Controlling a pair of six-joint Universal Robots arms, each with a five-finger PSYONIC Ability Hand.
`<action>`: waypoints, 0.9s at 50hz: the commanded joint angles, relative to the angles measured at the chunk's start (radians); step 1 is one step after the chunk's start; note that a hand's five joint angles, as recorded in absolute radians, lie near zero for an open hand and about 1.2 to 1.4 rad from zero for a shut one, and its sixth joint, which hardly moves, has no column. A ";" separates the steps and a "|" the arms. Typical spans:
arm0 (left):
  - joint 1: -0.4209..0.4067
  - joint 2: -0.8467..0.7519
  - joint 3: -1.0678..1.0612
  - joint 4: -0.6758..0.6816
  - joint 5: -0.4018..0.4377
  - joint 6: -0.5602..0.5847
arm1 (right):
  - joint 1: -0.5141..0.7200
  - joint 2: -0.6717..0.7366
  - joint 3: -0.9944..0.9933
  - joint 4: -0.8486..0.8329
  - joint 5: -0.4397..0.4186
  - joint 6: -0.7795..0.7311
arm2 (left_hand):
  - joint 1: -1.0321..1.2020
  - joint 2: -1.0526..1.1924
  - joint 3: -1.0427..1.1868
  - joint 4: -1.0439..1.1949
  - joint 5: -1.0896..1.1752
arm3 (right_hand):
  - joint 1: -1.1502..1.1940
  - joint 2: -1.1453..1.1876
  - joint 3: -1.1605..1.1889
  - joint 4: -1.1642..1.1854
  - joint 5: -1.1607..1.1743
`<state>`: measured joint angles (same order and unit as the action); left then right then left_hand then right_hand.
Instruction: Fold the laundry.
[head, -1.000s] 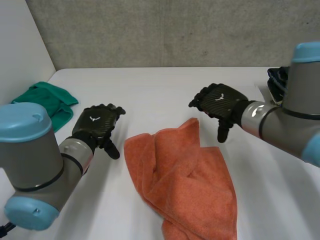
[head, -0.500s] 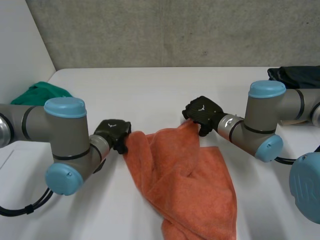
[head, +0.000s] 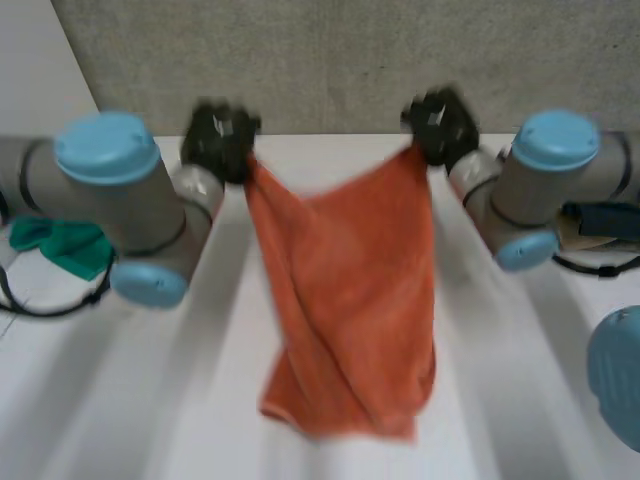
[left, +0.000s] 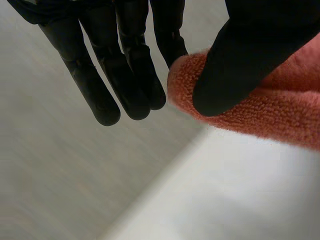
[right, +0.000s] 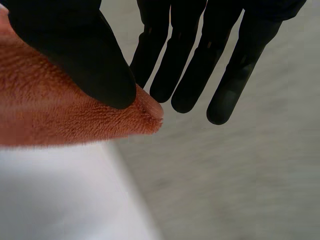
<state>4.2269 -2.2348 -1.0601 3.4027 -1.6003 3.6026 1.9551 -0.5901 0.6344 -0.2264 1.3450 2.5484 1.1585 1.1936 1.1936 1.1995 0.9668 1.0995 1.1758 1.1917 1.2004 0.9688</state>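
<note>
Orange terry towel (head: 345, 290) hangs over the white table (head: 130, 400), lower end bunched. Left hand (head: 218, 140) & right hand (head: 440, 125) each pinch a top corner, thumb vs fingers. Best approach: keep corners level, spread apart so creases drop out w/o slipping.
</note>
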 joint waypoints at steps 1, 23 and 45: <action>-0.001 0.110 0.153 0.190 -0.055 0.051 | 0.001 -0.209 0.001 -0.205 0.120 0.157 | 0.238 0.203 0.203 0.197 0.255 | 0.297 0.220 0.205 0.196 0.253; -0.068 0.320 -0.627 0.141 -0.061 0.048 | -0.053 -0.544 0.819 0.061 -0.141 0.037 | 0.238 0.203 0.203 0.197 0.255 | 0.297 0.220 0.205 0.196 0.253; 0.027 0.535 -0.807 -0.016 -0.050 0.010 | -0.189 -0.591 1.073 0.091 -0.115 -0.103 | -0.951 -0.986 -0.986 -0.992 -0.934 | 0.297 0.220 0.205 0.196 0.253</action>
<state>4.1514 -1.8039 -1.8239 3.3899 -1.7126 3.6333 1.8104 -1.1538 1.7101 -0.1338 1.2225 2.4103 0.2367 0.2311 0.2344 0.2292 0.0517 1.0995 1.1758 1.1952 1.2010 0.9689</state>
